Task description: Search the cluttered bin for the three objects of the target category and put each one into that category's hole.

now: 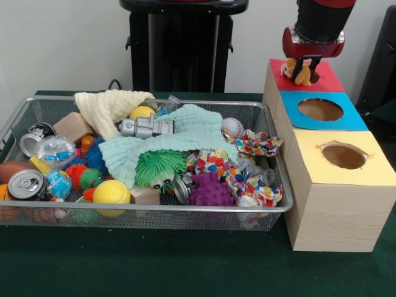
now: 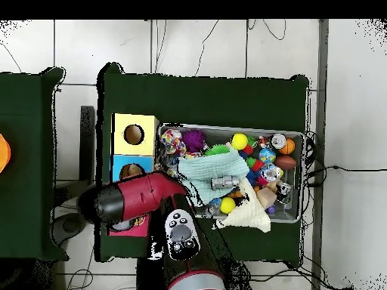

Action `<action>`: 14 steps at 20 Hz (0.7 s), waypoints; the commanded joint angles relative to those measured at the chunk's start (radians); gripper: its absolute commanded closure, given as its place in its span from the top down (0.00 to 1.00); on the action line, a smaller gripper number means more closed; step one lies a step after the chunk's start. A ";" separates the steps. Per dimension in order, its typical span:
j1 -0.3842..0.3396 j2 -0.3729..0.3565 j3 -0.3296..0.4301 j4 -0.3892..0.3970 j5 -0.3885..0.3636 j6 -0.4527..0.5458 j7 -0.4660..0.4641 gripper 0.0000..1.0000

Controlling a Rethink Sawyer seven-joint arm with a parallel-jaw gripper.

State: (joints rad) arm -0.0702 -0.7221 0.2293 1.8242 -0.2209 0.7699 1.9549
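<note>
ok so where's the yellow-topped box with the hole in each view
Front view: the yellow-topped box is at the right, nearest the camera in the row of three, beside the wire bin.
Overhead view: the same box is at upper left of the green table, topmost in the row, left of the bin.
Shared landmark: the blue-topped box next to it.
</note>
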 commanded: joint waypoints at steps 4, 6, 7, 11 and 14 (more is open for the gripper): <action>0.007 0.093 -0.039 0.013 -0.011 -0.180 0.167 0.00; 0.009 0.050 -0.033 0.037 0.007 -0.152 0.164 0.00; 0.010 0.035 -0.030 0.045 0.014 -0.142 0.163 0.00; 0.018 0.012 -0.029 0.040 0.027 -0.106 0.160 0.00; 0.020 0.018 -0.030 0.045 0.027 -0.120 0.159 0.00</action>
State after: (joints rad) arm -0.0489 -0.7345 0.2133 1.8317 -0.2149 0.7572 1.9549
